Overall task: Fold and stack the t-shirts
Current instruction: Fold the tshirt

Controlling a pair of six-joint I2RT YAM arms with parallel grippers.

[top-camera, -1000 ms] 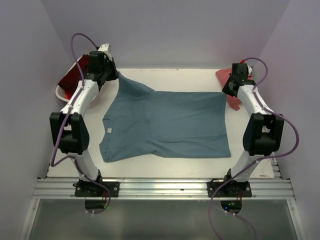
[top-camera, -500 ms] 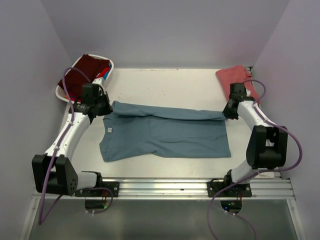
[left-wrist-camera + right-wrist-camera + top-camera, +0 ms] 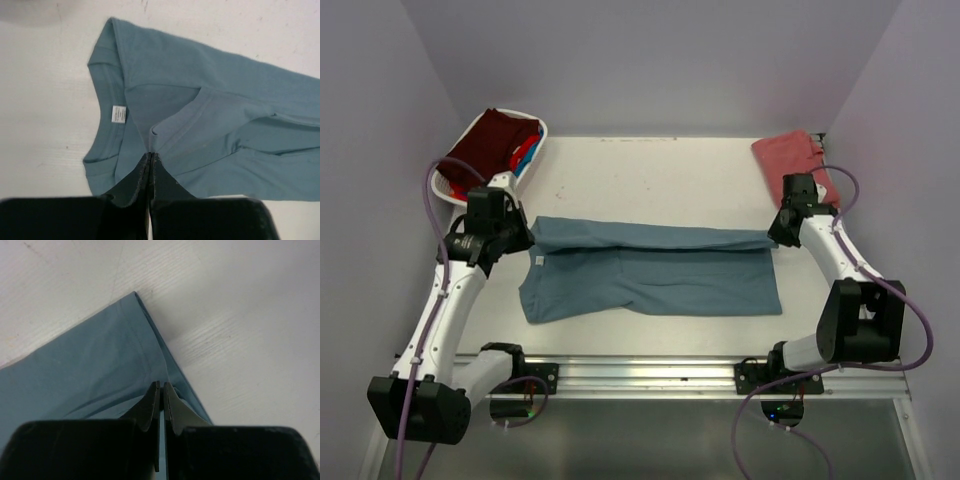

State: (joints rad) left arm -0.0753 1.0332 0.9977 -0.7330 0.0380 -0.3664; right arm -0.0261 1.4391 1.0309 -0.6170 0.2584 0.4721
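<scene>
both pairs of jaws clamp the teal shirt (image 3: 650, 275); uneven release could skew the fold beside its neck label (image 3: 118, 113).

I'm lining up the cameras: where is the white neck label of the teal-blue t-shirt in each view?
Top external: white neck label at centre-left, just below the fold.
Left wrist: left of centre, inside the collar.
Right wrist: not in view.
Shared landmark: the teal-blue t-shirt, in all three.
</scene>
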